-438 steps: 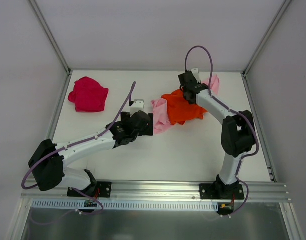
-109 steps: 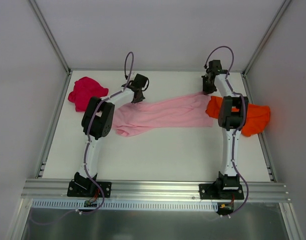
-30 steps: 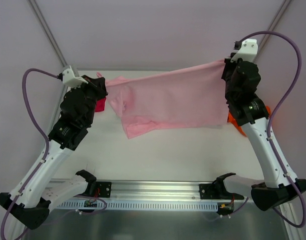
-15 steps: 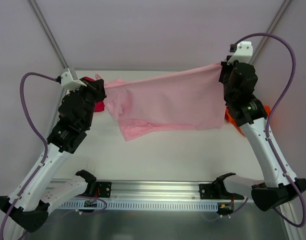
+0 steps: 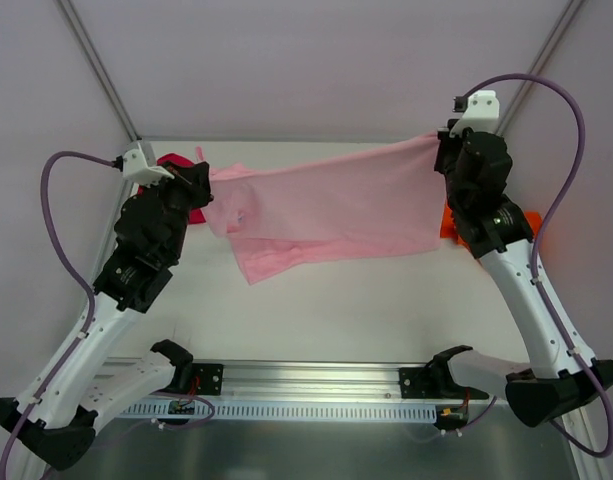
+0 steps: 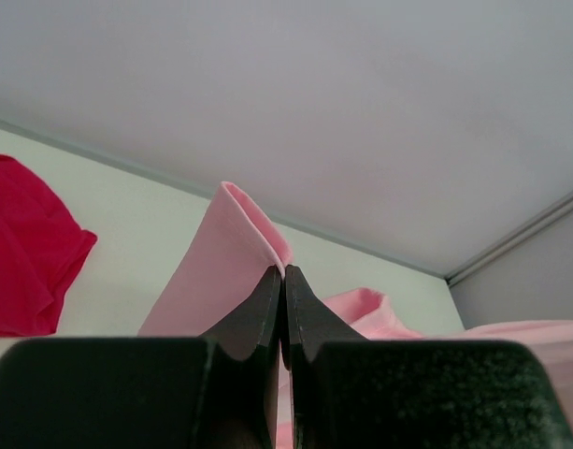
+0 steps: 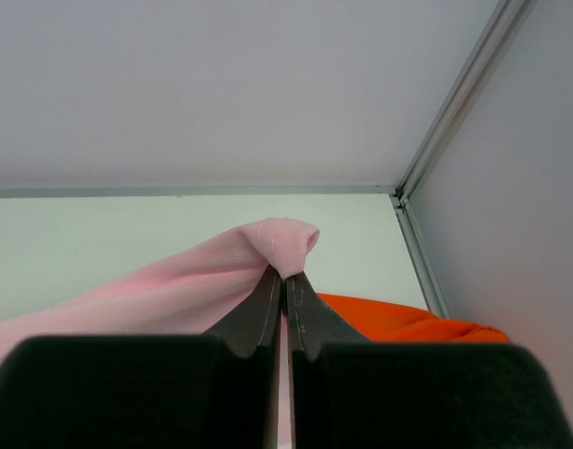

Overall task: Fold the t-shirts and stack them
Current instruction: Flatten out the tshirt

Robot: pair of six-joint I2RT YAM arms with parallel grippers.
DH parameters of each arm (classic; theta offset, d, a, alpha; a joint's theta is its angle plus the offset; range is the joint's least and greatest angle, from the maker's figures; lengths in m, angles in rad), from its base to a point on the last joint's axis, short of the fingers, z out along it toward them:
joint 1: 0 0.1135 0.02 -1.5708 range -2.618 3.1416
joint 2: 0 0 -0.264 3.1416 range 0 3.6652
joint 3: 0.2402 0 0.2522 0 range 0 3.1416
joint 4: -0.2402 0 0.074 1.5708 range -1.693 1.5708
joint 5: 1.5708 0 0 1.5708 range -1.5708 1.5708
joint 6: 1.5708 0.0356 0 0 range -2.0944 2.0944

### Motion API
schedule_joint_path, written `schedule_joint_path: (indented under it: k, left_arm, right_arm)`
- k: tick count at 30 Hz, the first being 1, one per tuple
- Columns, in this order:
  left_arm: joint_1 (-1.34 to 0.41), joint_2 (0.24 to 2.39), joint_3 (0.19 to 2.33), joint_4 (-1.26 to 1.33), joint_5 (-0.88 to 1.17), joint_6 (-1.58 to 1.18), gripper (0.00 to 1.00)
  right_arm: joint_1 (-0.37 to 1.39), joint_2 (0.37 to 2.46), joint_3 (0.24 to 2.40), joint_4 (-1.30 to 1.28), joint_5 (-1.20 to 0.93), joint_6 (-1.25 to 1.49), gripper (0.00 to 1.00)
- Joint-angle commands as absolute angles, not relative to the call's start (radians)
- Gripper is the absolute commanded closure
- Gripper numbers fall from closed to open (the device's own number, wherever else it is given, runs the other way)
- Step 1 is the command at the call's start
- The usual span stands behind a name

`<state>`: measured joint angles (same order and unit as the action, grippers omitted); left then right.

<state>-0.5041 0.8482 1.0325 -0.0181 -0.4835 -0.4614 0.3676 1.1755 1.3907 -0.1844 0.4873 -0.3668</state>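
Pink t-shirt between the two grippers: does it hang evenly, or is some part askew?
Askew. The pink t-shirt, pinched by the left gripper and the right gripper, is taut along its far edge, but its left part is bunched and folded over, and the near-left corner droops lower than the near-right one.

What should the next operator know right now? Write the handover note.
Left gripper: shut on the pink t-shirt, at its left end.
Right gripper: shut on the pink t-shirt's right end.
Pink t-shirt hangs stretched between both over the table.
Red t-shirt lies folded far left; orange t-shirt lies far right.
Done: red t-shirt folded.
To do: fold the pink and orange ones, stack.
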Motion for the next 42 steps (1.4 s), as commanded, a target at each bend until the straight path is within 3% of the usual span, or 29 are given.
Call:
schedule_joint_path:
  k: [1, 7, 14, 26, 42]
  left_arm:
    - [-0.499, 0.804, 1.100, 0.009, -0.430, -0.448, 1.00]
    - [-0.509, 0.833, 1.106, 0.011, -0.482, -0.434, 1.00]
    - [-0.509, 0.957, 1.079, 0.043, -0.570, -0.403, 1.00]
    - [-0.509, 0.988, 1.068, 0.089, -0.569, -0.379, 1.00]
    - [-0.506, 1.451, 1.204, 0.074, -0.618, -0.371, 1.00]
  right_arm:
    - [0.371, 1.091, 1.448, -0.196, 0.479, -0.357, 0.99]
    - [0.376, 1.101, 1.540, -0.331, 0.496, -0.348, 0.99]
    - [0.379, 1.103, 1.396, -0.245, 0.492, -0.350, 0.99]
    - [0.397, 1.186, 1.407, -0.241, 0.502, -0.339, 0.99]
    - [0.397, 1.517, 1.531, -0.262, 0.529, -0.339, 0.99]
